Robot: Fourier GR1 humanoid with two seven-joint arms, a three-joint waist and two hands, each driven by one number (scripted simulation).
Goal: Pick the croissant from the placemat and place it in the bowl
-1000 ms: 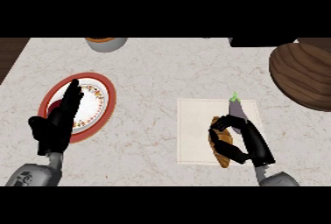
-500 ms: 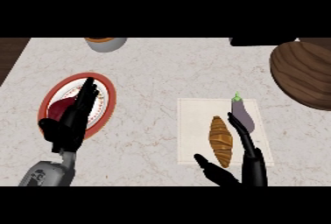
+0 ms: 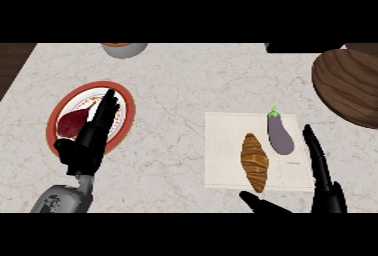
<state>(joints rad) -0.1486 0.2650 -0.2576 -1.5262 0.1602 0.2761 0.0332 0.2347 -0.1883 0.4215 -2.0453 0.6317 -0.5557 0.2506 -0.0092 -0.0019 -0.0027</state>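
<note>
Right hand (image 3: 323, 194) open; croissant (image 3: 255, 161), eggplant (image 3: 280, 135) on placemat (image 3: 221, 150) just left of it. Left hand (image 3: 87, 145) open over plate (image 3: 125, 106) with red food (image 3: 72, 123).

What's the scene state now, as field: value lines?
croissant: on the placemat, left of the eggplant, not held
wooden bowl: upper right, partly out of view
plate: left side, dark red food on it
left hand: open, over the plate
right hand: open, at placemat's lower right, clear of the croissant
</note>
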